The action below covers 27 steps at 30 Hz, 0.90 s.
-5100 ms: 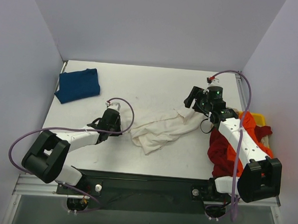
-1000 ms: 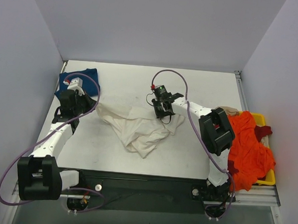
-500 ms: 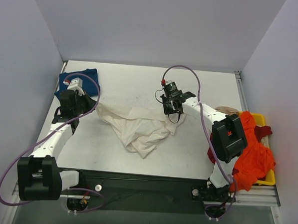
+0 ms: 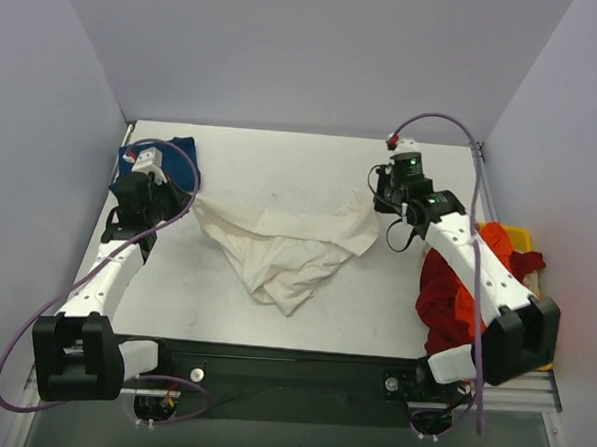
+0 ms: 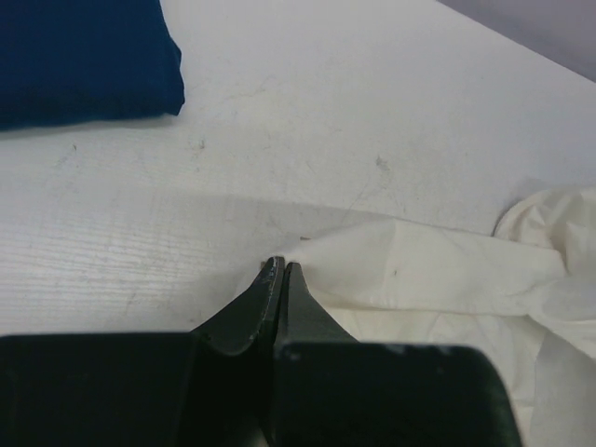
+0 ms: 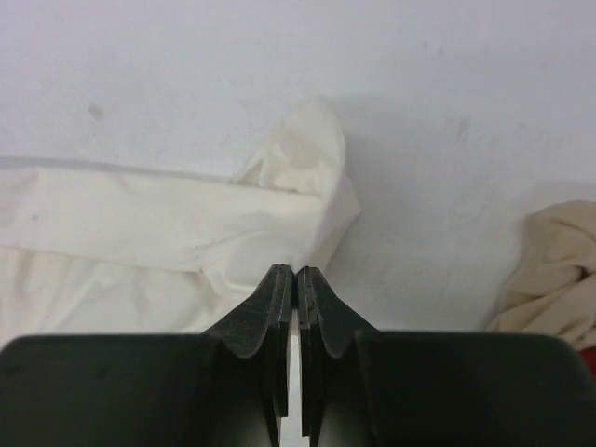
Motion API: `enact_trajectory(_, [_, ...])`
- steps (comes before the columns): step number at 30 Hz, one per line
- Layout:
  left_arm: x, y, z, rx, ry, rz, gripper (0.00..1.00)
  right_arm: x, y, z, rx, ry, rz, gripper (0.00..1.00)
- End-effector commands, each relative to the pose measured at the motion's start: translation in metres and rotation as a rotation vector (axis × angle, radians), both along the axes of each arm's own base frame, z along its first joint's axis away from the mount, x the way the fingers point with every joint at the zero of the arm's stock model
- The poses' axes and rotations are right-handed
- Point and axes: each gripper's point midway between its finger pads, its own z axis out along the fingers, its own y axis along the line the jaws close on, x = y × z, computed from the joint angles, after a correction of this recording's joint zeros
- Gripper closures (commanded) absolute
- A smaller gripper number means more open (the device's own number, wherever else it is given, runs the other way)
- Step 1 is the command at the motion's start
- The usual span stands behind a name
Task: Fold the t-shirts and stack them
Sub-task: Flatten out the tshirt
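No text, label, brand, number or sign can be read in any of the views.
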Motion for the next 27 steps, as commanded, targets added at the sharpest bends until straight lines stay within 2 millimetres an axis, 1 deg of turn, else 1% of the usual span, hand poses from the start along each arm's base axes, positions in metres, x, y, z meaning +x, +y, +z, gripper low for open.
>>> enact_trajectory(1, [0.014, 0.004, 0.086, 0.011, -0.198, 0.009, 1.00, -0.014, -0.022, 0.103, 0.058, -0.258, -0.061, 1.00])
enact_trajectory(2, [0.013, 0.005, 0.104, 0.016, -0.241, 0.013, 1.00, -0.020, -0.027, 0.119, 0.061, -0.300, -0.069, 1.00])
enact_trajectory(3, [0.010, 0.005, 0.119, 0.022, -0.249, 0.014, 1.00, -0.032, -0.033, 0.152, 0.090, -0.383, -0.073, 1.00])
enact_trajectory(4, [0.008, 0.007, 0.132, 0.027, -0.275, 0.022, 1.00, -0.039, -0.035, 0.169, 0.102, -0.426, -0.070, 1.00])
enact_trajectory(5, [0.002, 0.008, 0.153, 0.030, -0.320, 0.029, 1.00, -0.047, -0.039, 0.184, 0.107, -0.464, -0.066, 1.00])
enact_trajectory(6, [-0.003, 0.008, 0.176, 0.031, -0.360, 0.031, 1.00, -0.063, -0.045, 0.210, 0.131, -0.535, -0.063, 1.00])
enact_trajectory(7, [-0.008, 0.009, 0.191, 0.033, -0.392, 0.044, 1.00, -0.072, -0.049, 0.230, 0.148, -0.585, -0.061, 1.00])
enact_trajectory(8, [-0.019, 0.010, 0.211, 0.034, -0.440, 0.054, 1.00, -0.082, -0.053, 0.245, 0.159, -0.624, -0.059, 1.00])
enact_trajectory(9, [-0.027, 0.011, 0.232, 0.030, -0.483, 0.061, 1.00, -0.099, -0.057, 0.265, 0.176, -0.682, -0.044, 1.00])
enact_trajectory(10, [-0.041, 0.012, 0.252, 0.029, -0.538, 0.074, 1.00, -0.112, -0.061, 0.287, 0.196, -0.736, -0.035, 1.00])
enact_trajectory(11, [-0.048, 0.013, 0.265, 0.030, -0.568, 0.082, 1.00, -0.123, -0.063, 0.299, 0.210, -0.766, -0.024, 1.00])
enact_trajectory(12, [-0.057, 0.013, 0.276, 0.031, -0.591, 0.087, 1.00, -0.140, -0.067, 0.314, 0.224, -0.818, -0.005, 1.00])
enact_trajectory(13, [-0.072, 0.015, 0.302, 0.036, -0.651, 0.101, 1.00, -0.156, -0.066, 0.336, 0.252, -0.872, 0.037, 1.00])
enact_trajectory(14, [-0.082, 0.015, 0.316, 0.041, -0.681, 0.102, 1.00, -0.167, -0.066, 0.348, 0.266, -0.907, 0.061, 1.00])
enact_trajectory(15, [-0.090, 0.015, 0.324, 0.052, -0.694, 0.103, 1.00, -0.179, -0.070, 0.361, 0.268, -0.947, 0.073, 1.00])
enact_trajectory(16, [-0.108, 0.015, 0.349, 0.056, -0.755, 0.107, 1.00, -0.196, -0.067, 0.380, 0.289, -0.994, 0.125, 1.00])
enact_trajectory(17, [-0.115, 0.016, 0.355, 0.063, -0.763, 0.114, 1.00, -0.204, -0.068, 0.391, 0.292, -1.021, 0.138, 1.00])
enact_trajectory(19, [-0.131, 0.017, 0.373, 0.076, -0.805, 0.124, 1.00, -0.213, -0.069, 0.405, 0.285, -1.054, 0.163, 1.00])
enact_trajectory(20, [-0.141, 0.017, 0.387, 0.080, -0.838, 0.125, 1.00, -0.225, -0.072, 0.421, 0.292, -1.095, 0.173, 1.00])
enact_trajectory(22, [-0.150, 0.017, 0.398, 0.085, -0.868, 0.124, 1.00, -0.226, -0.073, 0.432, 0.279, -1.119, 0.180, 1.00])
enact_trajectory(23, [-0.154, 0.016, 0.406, 0.086, -0.890, 0.121, 1.00, -0.231, -0.078, 0.442, 0.275, -1.147, 0.162, 1.00])
enact_trajectory(24, [-0.153, 0.014, 0.407, 0.086, -0.895, 0.112, 1.00, -0.222, -0.078, 0.445, 0.263, -1.141, 0.148, 1.00])
enact_trajectory(26, [-0.140, 0.012, 0.408, 0.079, -0.894, 0.098, 1.00, -0.209, -0.084, 0.448, 0.228, -1.138, 0.094, 1.00])
enact_trajectory(27, [-0.132, 0.010, 0.404, 0.071, -0.881, 0.083, 1.00, -0.191, -0.083, 0.446, 0.205, -1.113, 0.066, 1.00])
